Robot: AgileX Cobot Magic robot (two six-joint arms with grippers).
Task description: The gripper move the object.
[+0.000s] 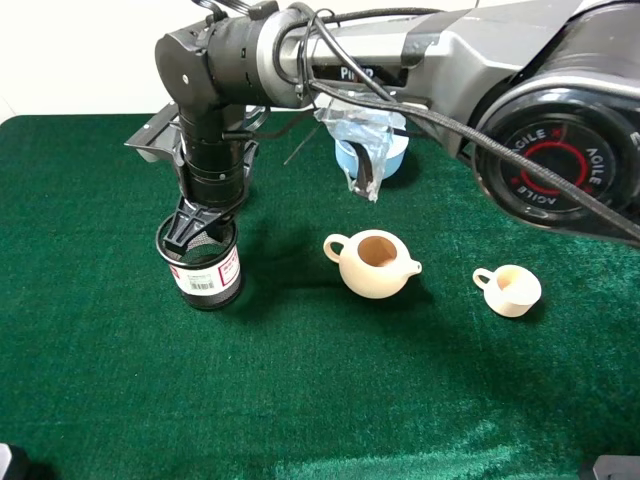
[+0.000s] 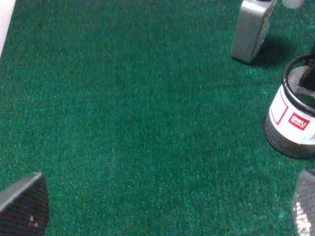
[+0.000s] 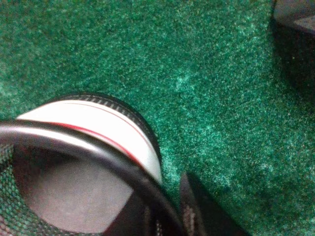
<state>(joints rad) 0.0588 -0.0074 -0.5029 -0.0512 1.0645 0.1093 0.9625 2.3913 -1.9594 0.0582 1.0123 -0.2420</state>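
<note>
The black wire-mesh pen cup (image 1: pixel 205 270) with a white and red barcode label stands upright on the green cloth at the left. My right arm reaches across from the right. Its gripper (image 1: pixel 200 228) comes down on the cup's rim, one finger inside and one outside the wall, shut on it. In the right wrist view the cup's rim and label (image 3: pixel 98 123) fill the lower left of the frame and one finger (image 3: pixel 202 211) presses against the outside. The left wrist view shows the cup (image 2: pixel 290 118) off to one side. My left gripper (image 2: pixel 162 206) is open and empty above bare cloth.
A beige teapot (image 1: pixel 372 265) without a lid stands mid-table, with a small beige cup (image 1: pixel 510 290) to its right. A light blue bowl (image 1: pixel 370 155) sits at the back behind the arm's plastic wrap. A grey bottle (image 2: pixel 251 29) stands just beyond the pen cup.
</note>
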